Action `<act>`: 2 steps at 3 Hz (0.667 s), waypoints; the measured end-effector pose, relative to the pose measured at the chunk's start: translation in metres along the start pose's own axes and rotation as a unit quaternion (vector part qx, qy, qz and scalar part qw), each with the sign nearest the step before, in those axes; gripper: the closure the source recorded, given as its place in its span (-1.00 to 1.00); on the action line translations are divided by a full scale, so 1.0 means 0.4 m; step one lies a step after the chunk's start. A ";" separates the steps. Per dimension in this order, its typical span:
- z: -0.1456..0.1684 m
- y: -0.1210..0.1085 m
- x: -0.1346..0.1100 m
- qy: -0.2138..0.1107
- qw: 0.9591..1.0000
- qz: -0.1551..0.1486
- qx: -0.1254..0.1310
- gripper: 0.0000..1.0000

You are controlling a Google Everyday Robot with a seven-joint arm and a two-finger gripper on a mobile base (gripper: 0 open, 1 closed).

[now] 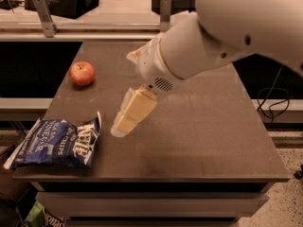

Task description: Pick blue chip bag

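1. Tool point(124, 93) hangs over the table point(213, 141), left of centre, at the end of the white arm point(227, 32) that reaches in from the upper right. It looks spread wide: one finger slants down toward the front left, and the other shows only as a tip above the wrist. It holds nothing.
2. Bag point(57, 143) lies flat and crinkled on the front-left corner of the table, with its left end hanging a little over the edge. It has not been lifted or touched.
3. Lower fingertip is near the bag's upper-right corner but clearly apart from it. How high it sits above the table cannot be judged from this view.
4. Apple point(82, 73) sits well behind the bag, out of the way of a grasp.
5. Done so far, by my reading: only part of the approach. The tool is close to the bag but not yet over it.
6. Left to do: travel further to the front left, descend over the bag, close on the foil, then lift it free.
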State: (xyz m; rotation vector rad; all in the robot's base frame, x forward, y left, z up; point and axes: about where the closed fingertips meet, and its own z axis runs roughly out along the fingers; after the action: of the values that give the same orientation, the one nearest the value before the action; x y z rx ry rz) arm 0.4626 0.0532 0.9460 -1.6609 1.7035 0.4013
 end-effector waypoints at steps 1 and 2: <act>0.116 0.010 -0.009 -0.027 0.999 0.009 -0.013 -1.00; 0.217 0.039 -0.002 -0.051 0.998 0.020 -0.035 -1.00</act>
State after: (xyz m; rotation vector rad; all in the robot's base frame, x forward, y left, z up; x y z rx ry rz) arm 0.4712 0.1135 0.8822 -1.6301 1.6650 0.5624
